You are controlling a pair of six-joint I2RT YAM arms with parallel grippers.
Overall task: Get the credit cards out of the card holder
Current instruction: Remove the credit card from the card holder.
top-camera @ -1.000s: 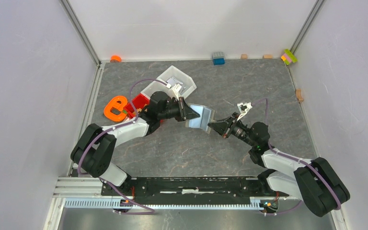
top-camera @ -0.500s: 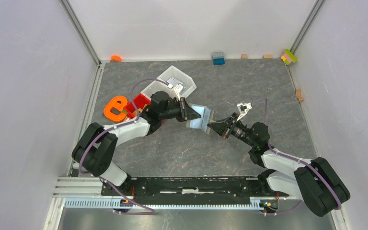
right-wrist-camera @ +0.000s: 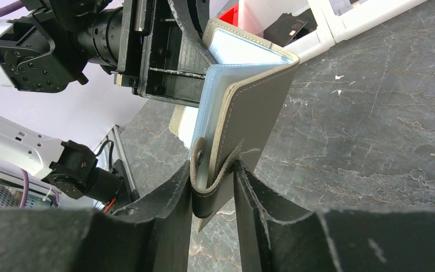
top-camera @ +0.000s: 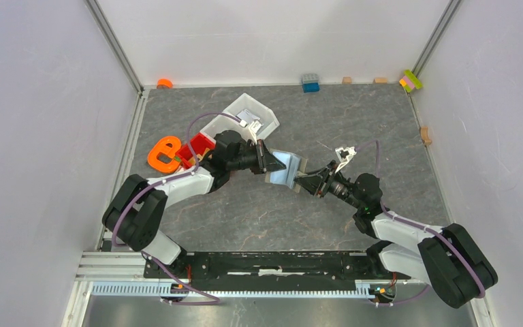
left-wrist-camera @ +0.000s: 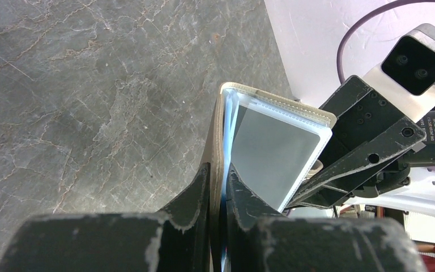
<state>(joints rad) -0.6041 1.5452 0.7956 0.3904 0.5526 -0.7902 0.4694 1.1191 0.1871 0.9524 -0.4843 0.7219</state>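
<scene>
Two grippers are meeting over the middle of the table [top-camera: 259,214] in the top view, and the holder [top-camera: 297,163] is standing open between them. A pale blue card [top-camera: 282,165] is showing on its inner face. The left gripper [top-camera: 268,161] is at the holder's left flap and the right gripper [top-camera: 304,181] is at its right flap. A white bin [top-camera: 267,117] and a red bin [top-camera: 199,144] are sitting just behind the left arm.

At the left wrist, the left gripper [left-wrist-camera: 218,180] is clamping one taupe flap of the holder [left-wrist-camera: 216,136], with its fingers [left-wrist-camera: 195,190] pressing together on it. Pale blue card edges are running down into the same nip. A greyish card [left-wrist-camera: 269,150] is sitting in a stitched clear pocket beside that flap. The right gripper [left-wrist-camera: 362,150] is reaching in just beyond the pocket.

At the right wrist, the right gripper [right-wrist-camera: 213,170] is flanking the other flap's lower edge and its strap [right-wrist-camera: 204,195]. Only the left finger is lying against the strap, so they are not pinching it. The holder [right-wrist-camera: 257,113] is rising from there, folded partly open, with a blue card [right-wrist-camera: 235,48] behind its clear pocket.
</scene>
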